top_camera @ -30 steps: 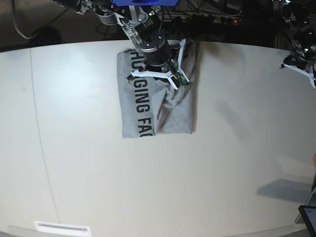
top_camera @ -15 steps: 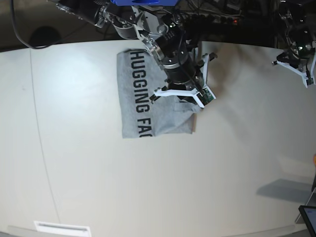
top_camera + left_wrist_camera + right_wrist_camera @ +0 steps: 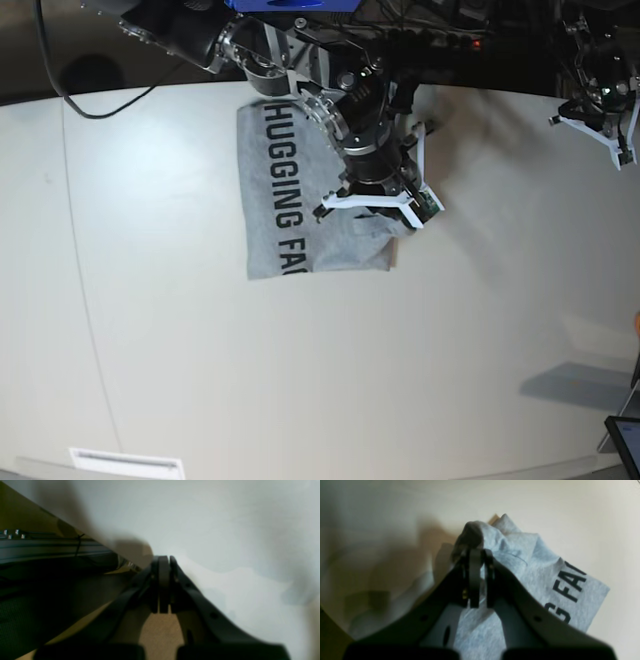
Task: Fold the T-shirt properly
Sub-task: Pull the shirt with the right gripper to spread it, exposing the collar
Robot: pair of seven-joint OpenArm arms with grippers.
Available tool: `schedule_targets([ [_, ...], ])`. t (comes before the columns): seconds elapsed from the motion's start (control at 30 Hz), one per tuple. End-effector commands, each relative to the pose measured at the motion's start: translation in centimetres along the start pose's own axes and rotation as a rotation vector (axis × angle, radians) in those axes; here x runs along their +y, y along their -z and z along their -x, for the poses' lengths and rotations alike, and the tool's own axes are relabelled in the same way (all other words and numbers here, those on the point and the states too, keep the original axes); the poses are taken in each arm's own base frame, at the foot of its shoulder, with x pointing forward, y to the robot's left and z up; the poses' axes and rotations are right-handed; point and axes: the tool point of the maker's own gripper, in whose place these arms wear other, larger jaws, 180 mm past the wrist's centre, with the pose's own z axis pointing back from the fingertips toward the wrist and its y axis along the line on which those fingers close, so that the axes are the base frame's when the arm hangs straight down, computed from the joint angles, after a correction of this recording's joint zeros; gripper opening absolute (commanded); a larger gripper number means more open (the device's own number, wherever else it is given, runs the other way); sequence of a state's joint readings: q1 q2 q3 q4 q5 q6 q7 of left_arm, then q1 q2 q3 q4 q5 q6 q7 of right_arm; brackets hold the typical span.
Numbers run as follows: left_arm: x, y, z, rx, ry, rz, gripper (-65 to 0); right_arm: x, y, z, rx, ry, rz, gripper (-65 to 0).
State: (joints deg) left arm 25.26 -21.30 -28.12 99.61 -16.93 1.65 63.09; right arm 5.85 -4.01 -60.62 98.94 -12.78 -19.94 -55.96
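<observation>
Table (image 3: 300,380): broad pale surface filling most of the base view; bare apart from the garment at its far centre.

T-shirt (image 3: 275,190): heather-grey, lying at the far middle of the table, already gathered into a narrow upright rectangle. Black capitals run down its left panel. The left panel lies flat; the right panel is rumpled, with a raised ridge of cloth (image 3: 480,533) at its lower right corner.

Right arm (image 3: 300,70): reaches from the far edge across the shirt's upper right, ending over the rumpled corner.

Right gripper (image 3: 477,555): clenched on a pinch of the T-shirt's grey fabric; the wrist view shows cloth bunched at and over the fingertips (image 3: 474,562), with the printed panel spreading away to the right.

Left gripper (image 3: 162,562): closed on nothing, parked at the far right edge of the table, well apart from the shirt.

Step in hand, as judged: a lengthwise fold of the right-hand side, the gripped corner being carried or set down. The fold appears unfinished, since the right panel does not lie smooth.

Next move, as judged: lay the held corner so its edge runs even with the shirt's lower and right borders, let go, and press the ridge flat. A crosswise fold probably remains, likely needing the idle left arm.
</observation>
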Motion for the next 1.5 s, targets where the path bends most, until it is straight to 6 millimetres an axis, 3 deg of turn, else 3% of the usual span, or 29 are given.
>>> schedule_targets([
  [0.0, 0.9, -0.5, -1.3, -0.044, 0.009, -0.027, -65.0, 0.0, -0.3, -2.2, -0.067, 0.006, 0.002, -64.3],
  [0.3, 1.0, -0.5, -1.3, -0.044, 0.01, -0.031, -65.0, 0.1, -0.2, -3.3, -0.092, -0.024, -0.01, -64.3],
  [0.47, 1.0, -0.5, -1.3, -0.044, 0.011, -0.03, -65.0, 1.8, -0.4, -3.7, -0.113, -0.047, -0.109, -64.3],
  [0.7, 1.0, -0.5, -1.3, -0.044, 0.011, -0.03, -65.0, 3.6, 0.4, -2.8, -0.095, -0.15, -0.146, -64.3],
  [0.93, 1.0, -0.4, -1.2, -0.04, 0.01, -0.03, -65.0, 3.1, 2.2, -2.6, -0.104, -0.193, -0.124, -64.3],
  [1.1, 1.0, -0.4, -1.2, -0.038, 0.011, -0.032, -65.0, 1.7, 2.6, -4.2, -0.133, -0.212, -0.092, -64.3],
  [1.27, 1.0, -0.4, -1.2, -0.038, 0.011, -0.032, -65.0, 0.4, 3.8, -4.1, -0.112, -0.225, -0.058, -64.3],
  [1.47, 1.0, -0.4, -1.2, -0.039, 0.01, -0.032, -65.0, 0.3, 4.0, -4.0, -0.107, -0.23, -0.056, -61.5],
])
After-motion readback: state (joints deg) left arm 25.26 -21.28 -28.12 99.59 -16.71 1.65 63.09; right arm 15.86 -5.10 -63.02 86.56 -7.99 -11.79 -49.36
